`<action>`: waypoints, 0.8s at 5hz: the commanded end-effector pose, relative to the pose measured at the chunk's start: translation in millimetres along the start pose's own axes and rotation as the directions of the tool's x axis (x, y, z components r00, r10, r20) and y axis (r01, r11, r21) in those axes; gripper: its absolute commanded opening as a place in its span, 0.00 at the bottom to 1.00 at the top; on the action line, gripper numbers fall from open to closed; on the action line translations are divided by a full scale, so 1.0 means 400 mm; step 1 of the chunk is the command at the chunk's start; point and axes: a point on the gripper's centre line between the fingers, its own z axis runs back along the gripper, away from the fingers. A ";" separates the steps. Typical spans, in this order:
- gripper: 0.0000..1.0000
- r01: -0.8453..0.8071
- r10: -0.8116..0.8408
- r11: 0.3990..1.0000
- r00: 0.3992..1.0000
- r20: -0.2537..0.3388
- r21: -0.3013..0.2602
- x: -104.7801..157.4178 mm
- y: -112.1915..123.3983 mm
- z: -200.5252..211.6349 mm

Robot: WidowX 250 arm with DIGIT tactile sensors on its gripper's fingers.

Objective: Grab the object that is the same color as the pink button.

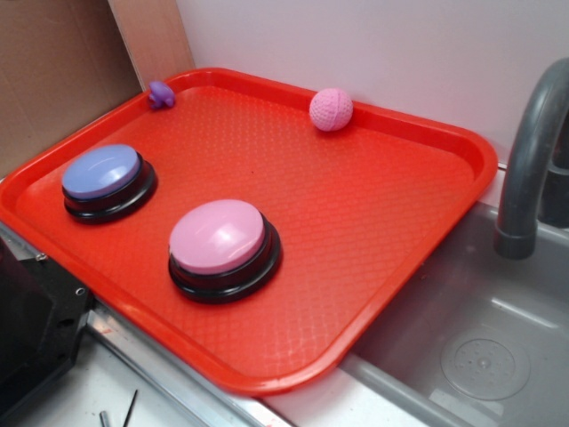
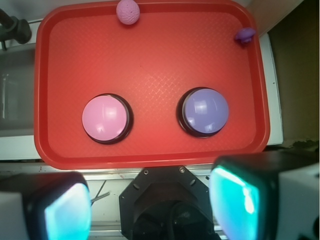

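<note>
Nothing is grabbed yet: the whole reach and pinch remain. The red tray [image 1: 427, 222] carries the pink button [image 1: 218, 236] near its front edge. The tool [image 2: 150, 210] hangs spread and empty, well short. The ball [image 1: 331, 109], pink and ribbed, rests against the tray's back rim.

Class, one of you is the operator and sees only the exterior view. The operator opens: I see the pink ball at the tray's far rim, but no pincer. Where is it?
Observer: In the wrist view the pincer hangs off the tray, beyond the rim nearest the buttons.
Operator: Is it open?
Observer: Yes, its fingers stand wide apart, holding nothing.
Operator: Does it line up with the ball?
Observer: Nearly. The ball sits at the opposite rim, slightly to the pink button's side of the gap.
</note>
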 end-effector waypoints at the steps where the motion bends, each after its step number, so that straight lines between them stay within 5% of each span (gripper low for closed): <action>1: 1.00 0.000 0.000 1.000 1.000 0.000 0.000 0.000 0.000 0.000; 4: 1.00 -0.167 0.158 0.984 0.978 0.138 0.061 0.127 -0.023 -0.153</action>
